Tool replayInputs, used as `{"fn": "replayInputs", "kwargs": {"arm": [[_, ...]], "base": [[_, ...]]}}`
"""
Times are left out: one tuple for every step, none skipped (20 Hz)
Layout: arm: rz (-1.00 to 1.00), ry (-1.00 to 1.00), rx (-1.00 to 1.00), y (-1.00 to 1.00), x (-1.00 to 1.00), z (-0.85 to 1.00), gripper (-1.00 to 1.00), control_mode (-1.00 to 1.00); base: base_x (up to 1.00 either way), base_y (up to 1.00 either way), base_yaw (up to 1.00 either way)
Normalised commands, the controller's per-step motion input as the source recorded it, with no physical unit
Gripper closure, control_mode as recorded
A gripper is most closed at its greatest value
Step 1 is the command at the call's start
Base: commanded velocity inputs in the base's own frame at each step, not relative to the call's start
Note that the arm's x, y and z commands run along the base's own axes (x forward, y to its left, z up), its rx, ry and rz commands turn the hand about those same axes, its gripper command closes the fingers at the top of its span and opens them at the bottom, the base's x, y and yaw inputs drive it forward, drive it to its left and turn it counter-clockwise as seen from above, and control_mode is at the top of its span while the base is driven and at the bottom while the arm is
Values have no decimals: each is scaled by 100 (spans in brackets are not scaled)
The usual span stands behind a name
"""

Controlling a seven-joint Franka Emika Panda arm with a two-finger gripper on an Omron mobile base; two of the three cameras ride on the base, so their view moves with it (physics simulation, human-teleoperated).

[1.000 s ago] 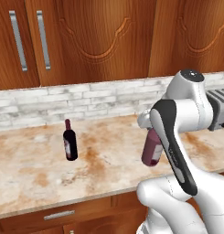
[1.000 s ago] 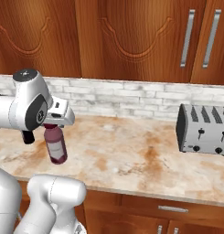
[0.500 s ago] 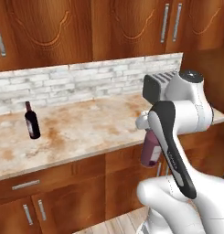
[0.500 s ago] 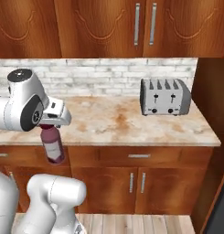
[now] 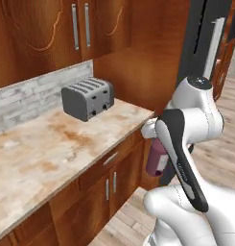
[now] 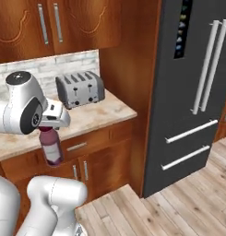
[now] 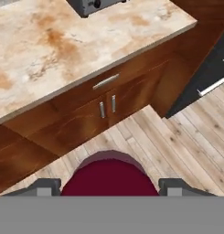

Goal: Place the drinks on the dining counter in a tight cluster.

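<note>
The juice bottle (image 5: pixel 156 157) has its neck hidden behind the white hand in both base views. In the hand view the toaster (image 7: pixel 93 5) is cut off by the top edge, the fingers (image 7: pixel 45 186) by the grey band.

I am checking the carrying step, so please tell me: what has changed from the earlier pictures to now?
The base has turned, so the whole view swung: the wine bottle on the counter went out of frame, and the toaster, the counter's end and a dark fridge came in over wooden floor. The gripper let nothing go: the maroon juice bottle stays clamped, hanging upright below the hand, now off the counter edge above the floor.
</note>
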Motion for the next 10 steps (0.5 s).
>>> {"fn": "replayInputs", "kwargs": {"arm": [[0, 0, 0, 0, 0, 0, 100, 100], [0, 0, 0, 0, 0, 0, 100, 100], [0, 0, 0, 0, 0, 0, 100, 100], [0, 0, 0, 0, 0, 0, 100, 100], [0, 0, 0, 0, 0, 0, 100, 100], [0, 0, 0, 0, 0, 0, 100, 100], [0, 0, 0, 0, 0, 0, 100, 100], [0, 0, 0, 0, 0, 0, 100, 100], [0, 0, 0, 0, 0, 0, 100, 100], [0, 0, 0, 0, 0, 0, 100, 100]], "base": [[12, -24, -84], [11, -24, -83], [14, -22, -83], [17, -19, -83], [18, -18, -83], [19, -17, -83], [22, -16, -82], [24, -15, -82], [24, -13, -82], [23, -11, -82]]}}
